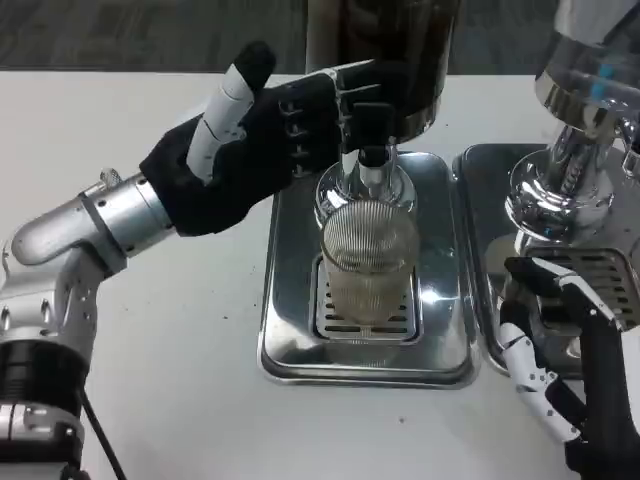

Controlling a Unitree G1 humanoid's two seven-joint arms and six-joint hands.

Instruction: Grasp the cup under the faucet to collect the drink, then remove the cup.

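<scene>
Item: ribbed glass cup (368, 262), clear, finely fluted with vertical lines down its whole wall, rim wider than base. It is empty. Stands upright on the slotted grate (366, 322) of a polished steel drip tray (290, 350), directly beneath the faucet (371, 160) of a dark-bodied drink dispenser (385, 60).

Left hand (262, 140): raised beside the dispenser, fingers reaching to the faucet's black lever, touching or just at it; the exact grip cannot be told. It is clear of the cup.

Right hand (560, 360): low at the table's near right edge, fingers spread, holding nothing, hovering over the edge of a second steel tray (480, 200).

Second dispenser (580, 120): chrome base, standing on that second tray.

Surface: white table (170, 350).
</scene>
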